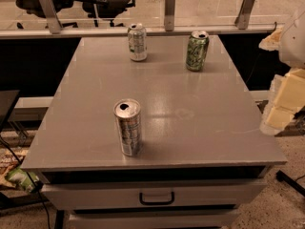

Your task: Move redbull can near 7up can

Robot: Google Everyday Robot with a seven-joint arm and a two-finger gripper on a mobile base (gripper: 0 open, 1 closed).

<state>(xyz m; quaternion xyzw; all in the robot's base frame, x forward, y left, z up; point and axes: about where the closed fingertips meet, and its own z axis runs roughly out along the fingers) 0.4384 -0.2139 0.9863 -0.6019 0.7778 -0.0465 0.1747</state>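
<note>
The redbull can (pixel 127 127), slim and silver-grey with an open pull-tab top, stands upright near the front left of the grey table (pixel 190 123). The 7up can (pixel 137 42), whitish with green print, stands upright at the table's far edge, left of centre. The two cans are far apart. My gripper (pixel 282 104) shows as pale blocky parts at the right edge of the view, beside the table's right side. It is away from both cans and holds nothing that I can see.
An all-green patterned can (pixel 197 50) stands at the far right of the table. A drawer with a dark handle (pixel 157 197) is under the front edge. A rail with metal posts (pixel 169 9) runs behind the table, with office chairs (pixel 95 1) beyond.
</note>
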